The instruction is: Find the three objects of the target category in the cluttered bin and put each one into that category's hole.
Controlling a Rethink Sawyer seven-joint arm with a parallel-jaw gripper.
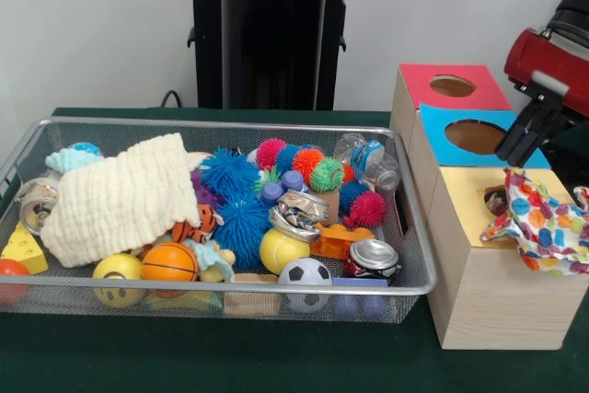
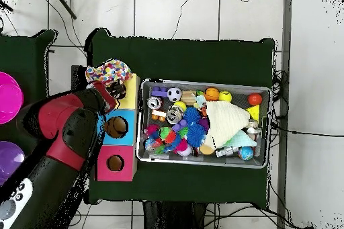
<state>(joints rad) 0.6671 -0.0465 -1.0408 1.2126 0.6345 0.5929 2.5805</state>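
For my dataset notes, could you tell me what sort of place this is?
Probably a robotics lab: a red and black robot arm reaches over a green-covered table holding a wire bin of toys and a sorting box with holes, with cables trailing across the tiled floor.

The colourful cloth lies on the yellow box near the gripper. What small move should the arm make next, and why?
Probably push the polka-dot cloth further into the hole of the yellow box. The cloth lies bunched over the box's top and hangs over its edge, so it is not yet inside. The gripper hangs just above it, over the yellow box.
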